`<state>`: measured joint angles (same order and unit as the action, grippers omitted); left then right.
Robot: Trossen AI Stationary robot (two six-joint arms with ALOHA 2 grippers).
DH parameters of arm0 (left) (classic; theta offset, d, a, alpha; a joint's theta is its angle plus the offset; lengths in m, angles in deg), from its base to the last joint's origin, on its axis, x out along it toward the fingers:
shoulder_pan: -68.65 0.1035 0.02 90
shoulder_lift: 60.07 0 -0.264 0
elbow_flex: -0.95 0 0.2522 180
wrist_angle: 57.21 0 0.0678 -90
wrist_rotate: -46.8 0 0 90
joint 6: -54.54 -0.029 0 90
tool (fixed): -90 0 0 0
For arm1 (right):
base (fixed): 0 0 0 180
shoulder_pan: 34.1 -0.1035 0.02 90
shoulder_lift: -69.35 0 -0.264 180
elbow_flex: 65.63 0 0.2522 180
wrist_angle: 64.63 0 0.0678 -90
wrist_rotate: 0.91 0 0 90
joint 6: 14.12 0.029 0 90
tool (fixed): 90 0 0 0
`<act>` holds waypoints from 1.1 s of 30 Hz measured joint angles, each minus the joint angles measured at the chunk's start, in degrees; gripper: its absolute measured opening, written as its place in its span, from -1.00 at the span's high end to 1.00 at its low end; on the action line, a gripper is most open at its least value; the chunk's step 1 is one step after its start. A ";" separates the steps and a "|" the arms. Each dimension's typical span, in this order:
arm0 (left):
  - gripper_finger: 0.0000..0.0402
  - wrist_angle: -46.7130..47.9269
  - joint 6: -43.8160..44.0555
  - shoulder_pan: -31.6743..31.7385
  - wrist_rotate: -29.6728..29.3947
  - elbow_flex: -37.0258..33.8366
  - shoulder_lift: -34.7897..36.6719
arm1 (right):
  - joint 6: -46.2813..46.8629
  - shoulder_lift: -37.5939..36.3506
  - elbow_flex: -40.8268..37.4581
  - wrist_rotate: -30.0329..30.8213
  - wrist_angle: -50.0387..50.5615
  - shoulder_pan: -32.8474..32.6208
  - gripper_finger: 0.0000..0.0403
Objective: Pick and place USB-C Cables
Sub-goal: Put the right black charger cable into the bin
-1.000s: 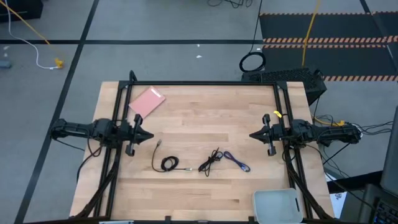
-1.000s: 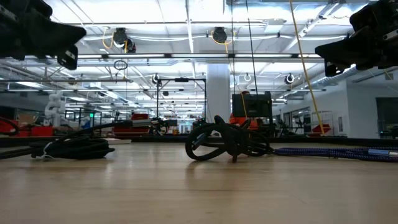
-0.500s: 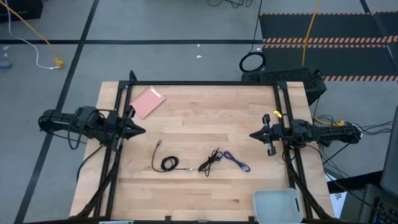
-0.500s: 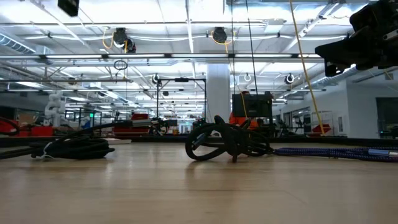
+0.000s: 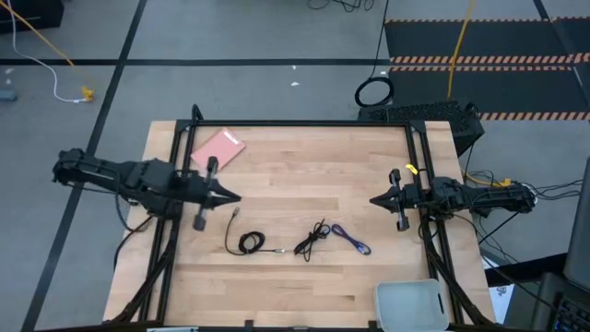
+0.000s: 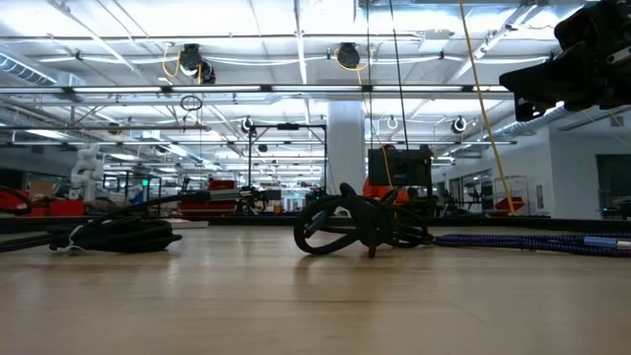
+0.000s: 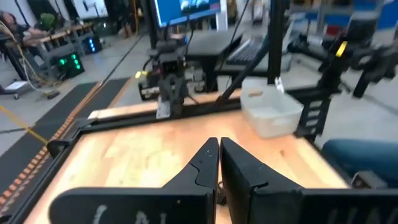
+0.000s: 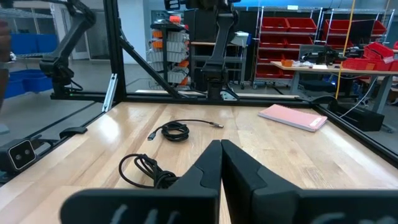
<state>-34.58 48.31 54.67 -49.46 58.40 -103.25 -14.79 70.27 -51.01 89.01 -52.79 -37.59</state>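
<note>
Three cable bundles lie in a row a little nearer than the table's middle in the high view: a black loop (image 5: 247, 242), a black bundle (image 5: 313, 238) and a purple-blue cable (image 5: 350, 240). The low view shows them resting flat: black (image 6: 118, 235), black (image 6: 360, 225), purple-blue (image 6: 532, 241). My left gripper (image 5: 238, 196) (image 7: 218, 148) is shut and hovers above the table, just beyond the black loop. My right gripper (image 5: 372, 200) (image 8: 219, 147) is shut and waits at the right side, off the table surface (image 6: 537, 84). The right wrist view shows both black cables (image 8: 175, 130) (image 8: 146, 168).
A pink pad (image 5: 218, 151) (image 8: 292, 116) lies at the far left corner. A grey bin (image 5: 412, 304) (image 7: 270, 112) sits at the near right corner. A black frame (image 5: 304, 124) runs along the far and side edges. Bare wood lies between the grippers.
My left arm drew back toward the table's left edge and rose out of the low view, then reached out again toward the table's middle. It now ends a little farther right than a second ago, closer to the black loop. The cables stayed put.
</note>
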 joint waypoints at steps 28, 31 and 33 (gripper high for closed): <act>0.86 12.98 -0.13 0.84 0.21 22.66 -36.67 | 0.00 0.00 -0.01 0.00 0.00 0.02 1.00; 0.71 13.86 0.86 1.03 0.22 23.72 -39.33 | 0.00 -0.01 0.01 0.00 0.00 0.00 1.00; 0.56 14.36 1.73 1.12 0.26 23.79 -40.77 | 0.00 -0.01 0.00 0.00 0.00 0.00 1.00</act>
<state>-20.21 50.04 55.79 -49.20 82.19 -144.02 -14.79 70.26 -51.02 89.01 -52.79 -37.59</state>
